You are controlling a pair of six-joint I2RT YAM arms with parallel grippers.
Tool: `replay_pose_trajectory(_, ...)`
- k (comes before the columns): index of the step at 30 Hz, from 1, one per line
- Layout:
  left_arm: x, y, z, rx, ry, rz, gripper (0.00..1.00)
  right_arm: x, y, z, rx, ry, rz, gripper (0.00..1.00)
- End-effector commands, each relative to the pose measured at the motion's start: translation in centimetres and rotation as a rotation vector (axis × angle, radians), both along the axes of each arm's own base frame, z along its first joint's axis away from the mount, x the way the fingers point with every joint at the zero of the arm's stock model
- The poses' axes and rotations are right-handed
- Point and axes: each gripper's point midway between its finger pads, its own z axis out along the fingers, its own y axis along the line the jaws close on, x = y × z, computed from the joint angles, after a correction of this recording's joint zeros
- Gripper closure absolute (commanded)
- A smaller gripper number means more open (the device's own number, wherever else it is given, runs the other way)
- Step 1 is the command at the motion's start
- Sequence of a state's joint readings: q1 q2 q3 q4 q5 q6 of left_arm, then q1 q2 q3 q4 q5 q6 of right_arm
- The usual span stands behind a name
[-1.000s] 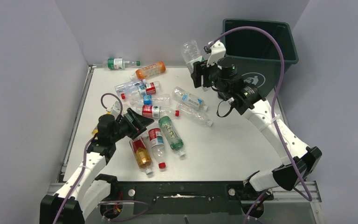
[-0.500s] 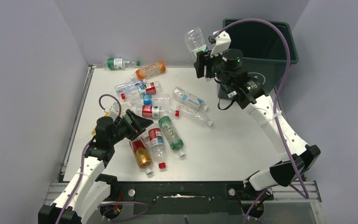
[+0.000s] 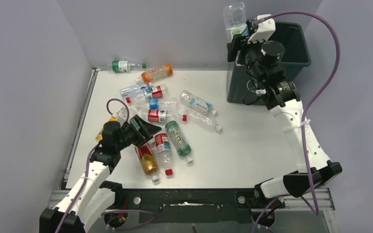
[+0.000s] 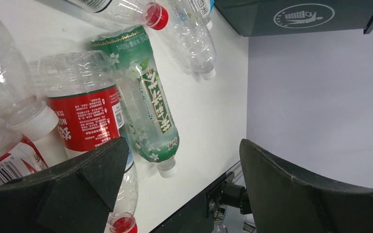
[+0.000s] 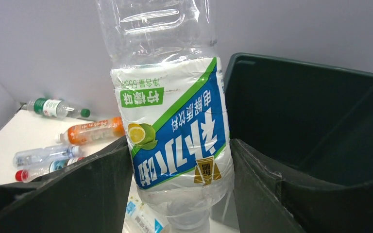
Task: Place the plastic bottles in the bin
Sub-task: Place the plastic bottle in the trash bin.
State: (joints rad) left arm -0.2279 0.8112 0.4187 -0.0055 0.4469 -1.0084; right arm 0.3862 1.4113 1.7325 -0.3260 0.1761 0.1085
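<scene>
Right claw (image 5: 182, 194) grips a blue-labelled bottle (image 5: 175, 136) by the bin (image 5: 315, 111) rim; I'd carry it over the opening before releasing. Left claw (image 4: 179, 179) gapes empty.

White link shells are being joined by black joint housings on the left arm (image 3: 91, 172) and the right arm (image 3: 294, 121). A purple cable (image 3: 328, 73) is being run along each arm, and a white tie (image 3: 304, 121) is being wrapped around the right one. A green light (image 3: 272, 57) is being shown on its round black wrist housing. The left gripper (image 4: 182, 145) and right gripper (image 5: 179, 143) are being ended in black, wedge-shaped fingers (image 4: 296, 194).
</scene>
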Motion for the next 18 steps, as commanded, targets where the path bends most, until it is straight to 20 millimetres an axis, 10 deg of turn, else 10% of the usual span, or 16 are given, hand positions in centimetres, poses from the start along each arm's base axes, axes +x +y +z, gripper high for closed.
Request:
replay_pose_trajectory(1,0.4,-0.3,0.7,0.006,-0.054,-0.018,0.14,-0.1,-3.3,5.5,0.061,-0.163,-0.069,0.38)
replay_pose_trajectory(9,0.5,-0.6,0.2,0.006,-0.042,-0.023,0.14,5.1,-12.1,6.2,0.178,-0.197,-0.192,0.38)
replay_pose_trajectory(18,0.8,-0.7,0.1,0.016,-0.035,-0.023,0.14,13.1,-16.9,3.2,0.201,-0.125,-0.238,0.33)
